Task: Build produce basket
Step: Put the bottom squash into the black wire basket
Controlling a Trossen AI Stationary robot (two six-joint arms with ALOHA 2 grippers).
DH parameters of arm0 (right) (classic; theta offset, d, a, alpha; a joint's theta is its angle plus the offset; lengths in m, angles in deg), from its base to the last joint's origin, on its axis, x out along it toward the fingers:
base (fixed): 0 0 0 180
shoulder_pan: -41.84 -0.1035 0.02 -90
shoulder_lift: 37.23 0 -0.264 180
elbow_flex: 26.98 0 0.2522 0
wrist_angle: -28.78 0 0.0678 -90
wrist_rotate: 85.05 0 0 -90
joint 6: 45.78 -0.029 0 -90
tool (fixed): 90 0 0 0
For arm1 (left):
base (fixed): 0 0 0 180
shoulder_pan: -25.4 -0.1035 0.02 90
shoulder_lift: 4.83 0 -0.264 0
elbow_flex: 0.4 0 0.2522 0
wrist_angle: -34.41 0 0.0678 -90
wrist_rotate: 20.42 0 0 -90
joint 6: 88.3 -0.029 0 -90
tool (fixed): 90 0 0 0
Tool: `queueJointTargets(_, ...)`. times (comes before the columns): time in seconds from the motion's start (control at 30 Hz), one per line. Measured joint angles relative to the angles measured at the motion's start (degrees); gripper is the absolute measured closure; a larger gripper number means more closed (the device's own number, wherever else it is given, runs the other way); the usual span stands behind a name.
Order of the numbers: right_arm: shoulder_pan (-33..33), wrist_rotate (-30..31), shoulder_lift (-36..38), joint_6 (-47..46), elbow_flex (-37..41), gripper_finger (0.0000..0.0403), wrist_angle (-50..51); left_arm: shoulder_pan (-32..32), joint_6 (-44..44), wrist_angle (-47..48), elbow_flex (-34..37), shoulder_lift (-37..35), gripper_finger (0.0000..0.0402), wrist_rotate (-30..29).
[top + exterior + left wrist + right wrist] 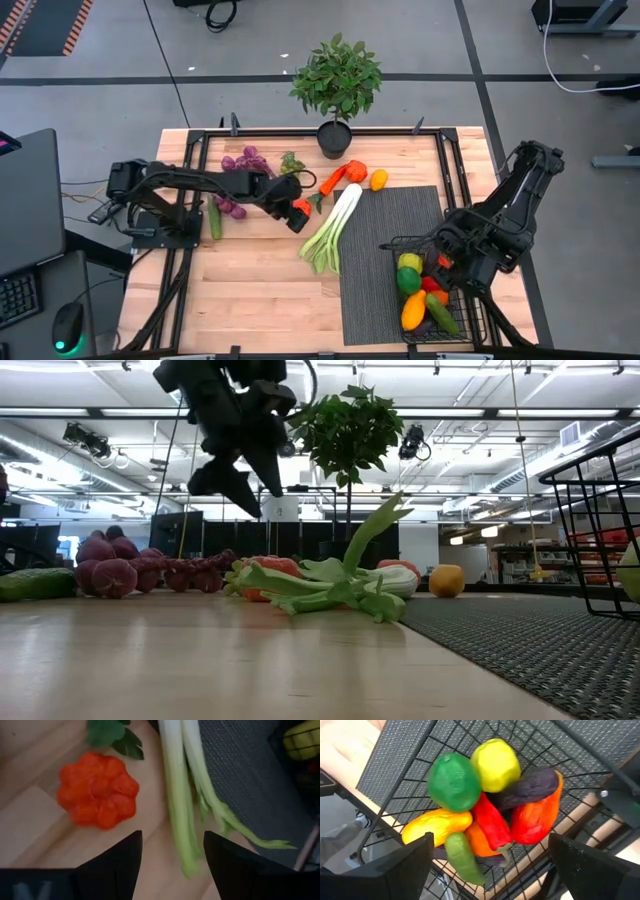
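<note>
The leek [336,224] lies on the wood with its white end on the mat's edge, leaves toward the near side. My left gripper [299,218] hangs open above its left side; in the left wrist view the gripper [172,865] has the leek's stalk [176,805] showing between the fingers, farther below. A red-orange ribbed fruit [97,790] lies beside the leek. The black wire basket [398,243] stands on the mat's near right part, holding several pieces of produce [485,805]. My right gripper [490,870] hovers open over the basket.
Purple grapes [248,160] and a cucumber lie on the far left half of the table, an orange pepper and a yellow citrus at the far middle. A potted plant [337,80] stands at the far edge. The grey ribbed mat [390,230] covers the right middle.
</note>
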Motion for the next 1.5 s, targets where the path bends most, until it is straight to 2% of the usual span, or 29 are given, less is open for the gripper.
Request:
queueJointTargets(0.1, 0.0, -0.1, 0.9, 0.1, 0.0, 0.001, 1.2, 0.0, -4.2, 4.4, -4.5, 2.7, 0.0183, -1.3)
queueJointTargets(0.27, 0.0, -0.3, 2.8, -0.2, 0.0, 0.001, 2.3, -0.1, -15.7, 18.7, -19.5, 10.7, 0.0185, -4.3)
queueJointTargets(0.37, 0.0, -0.3, 3.7, -1.1, 0.0, 0.001, 2.4, -1.0, -18.8, 24.9, -27.1, 15.4, 0.0183, -4.9)
queueJointTargets(0.47, 0.0, 0.0, 4.0, -2.0, 0.0, 0.001, 2.4, -2.4, -20.5, 28.5, -31.2, 19.2, 0.0183, -4.7)
queueJointTargets(0.57, 0.0, 0.0, 4.0, -2.0, 0.0, 0.001, 2.3, -3.7, -21.4, 29.6, -31.8, 22.0, 0.0182, -2.0)
queueJointTargets(0.7, 0.0, 0.0, 4.1, -2.0, 0.0, 0.001, 2.2, -4.0, -21.5, 31.3, -31.8, 24.8, 0.0182, -1.7)
queueJointTargets(0.87, 0.0, 0.0, 4.0, -2.0, 0.0, 0.001, 2.2, -3.2, -24.5, 33.2, -31.8, 25.5, 0.0178, -4.8)
queueJointTargets(0.97, 0.0, 0.1, 4.0, -2.0, 0.0, 0.001, 2.2, -3.2, -26.5, 33.9, -31.8, 25.5, 0.0165, -7.9)
queueJointTargets(1.27, 0.0, 0.2, 4.0, -2.0, 0.0, 0.001, 1.5, -3.4, -29.6, 33.9, -31.7, 26.1, 0.0092, -8.8)
queueJointTargets(1.5, 0.0, 1.6, 4.0, -2.0, 0.0, 0.001, 1.4, -2.3, -28.6, 36.3, -31.8, 25.5, 0.0088, -8.9)
